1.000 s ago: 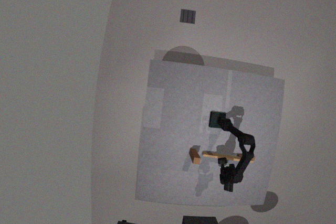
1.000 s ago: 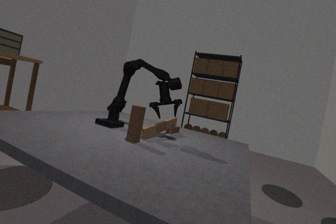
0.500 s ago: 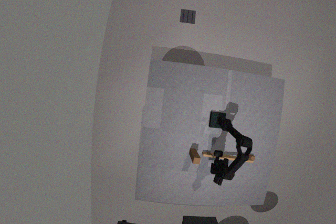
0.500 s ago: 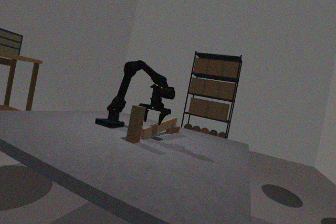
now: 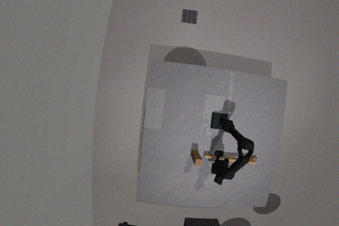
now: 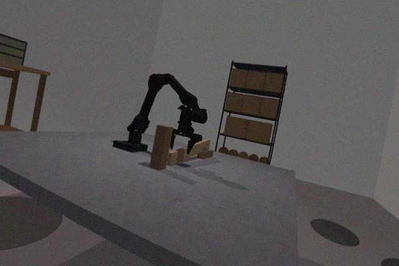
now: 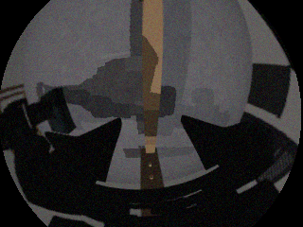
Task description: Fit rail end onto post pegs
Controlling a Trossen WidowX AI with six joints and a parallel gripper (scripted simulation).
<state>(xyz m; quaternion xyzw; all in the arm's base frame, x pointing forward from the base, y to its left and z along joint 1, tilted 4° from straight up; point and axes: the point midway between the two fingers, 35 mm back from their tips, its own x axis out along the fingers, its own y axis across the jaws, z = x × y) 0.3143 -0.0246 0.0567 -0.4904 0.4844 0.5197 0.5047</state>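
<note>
Tabletop (image 5: 175, 188) (image 6: 206, 202) (image 7: 62, 43): rail (image 5: 232, 159) (image 6: 199, 147) (image 7: 152, 19) sloped, short of post (image 5: 196, 157) (image 6: 161, 147) (image 7: 145, 177); gripper (image 5: 218, 157) (image 6: 181, 149) (image 7: 151, 119) above it (fingers apart, nothing clamped).

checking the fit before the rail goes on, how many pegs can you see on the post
2, on the brown wooden post: one peg, the other in line with it, farther from the rail's end.

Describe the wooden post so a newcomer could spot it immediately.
On the grey table, look just off the near end of the long, sloping wooden rail. The post is the short, thick block standing upright, unlike the rail, with two small pegs facing it.
</note>
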